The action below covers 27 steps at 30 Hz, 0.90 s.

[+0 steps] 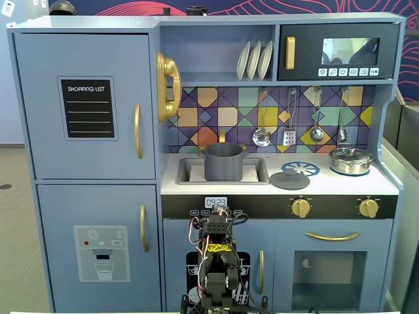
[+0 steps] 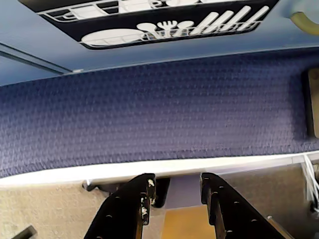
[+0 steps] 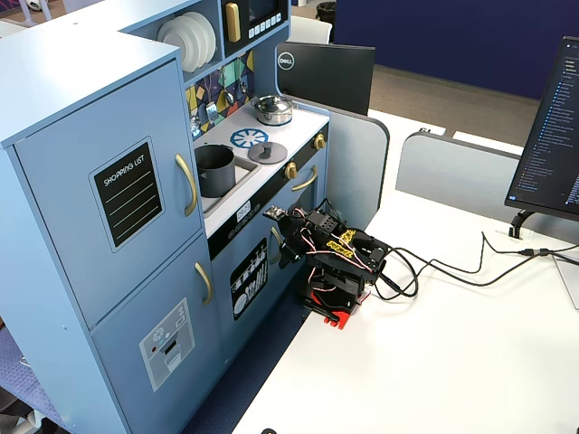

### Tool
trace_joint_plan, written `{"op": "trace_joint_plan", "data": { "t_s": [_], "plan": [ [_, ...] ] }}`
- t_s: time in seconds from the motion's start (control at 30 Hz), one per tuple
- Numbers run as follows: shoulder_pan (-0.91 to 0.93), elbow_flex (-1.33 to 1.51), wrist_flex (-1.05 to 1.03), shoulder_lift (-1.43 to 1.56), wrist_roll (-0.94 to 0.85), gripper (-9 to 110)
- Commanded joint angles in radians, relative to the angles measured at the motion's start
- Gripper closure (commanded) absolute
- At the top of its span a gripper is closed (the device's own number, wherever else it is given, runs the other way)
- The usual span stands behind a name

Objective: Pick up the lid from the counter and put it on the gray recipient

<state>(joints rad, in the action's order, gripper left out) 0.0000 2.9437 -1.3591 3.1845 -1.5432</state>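
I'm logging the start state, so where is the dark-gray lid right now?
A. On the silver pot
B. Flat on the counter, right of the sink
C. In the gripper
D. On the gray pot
B: in a fixed view the lid lies flat on the counter, right of the gray pot standing in the sink recess; the gripper holds nothing.

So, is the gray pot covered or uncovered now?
Uncovered. The gray pot stands open in the sink, and the lid lies flat on the counter beside it.
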Motion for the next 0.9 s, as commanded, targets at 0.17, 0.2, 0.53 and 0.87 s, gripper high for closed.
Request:
{"op": "trace_joint_plan", "data": {
  "t_s": [0.17,0.2,0.53,0.87],
  "plan": [
    [0.146,-0.330,0.074,-0.026,-0.098,101],
    [0.166,-0.371,0.092,-0.048,-0.114,101],
    [0.476,-0.638,0.568,-0.291,-0.020,102],
    [0.632,-0.259,1.502,-0.331,-0.051,90]
  ]
}}
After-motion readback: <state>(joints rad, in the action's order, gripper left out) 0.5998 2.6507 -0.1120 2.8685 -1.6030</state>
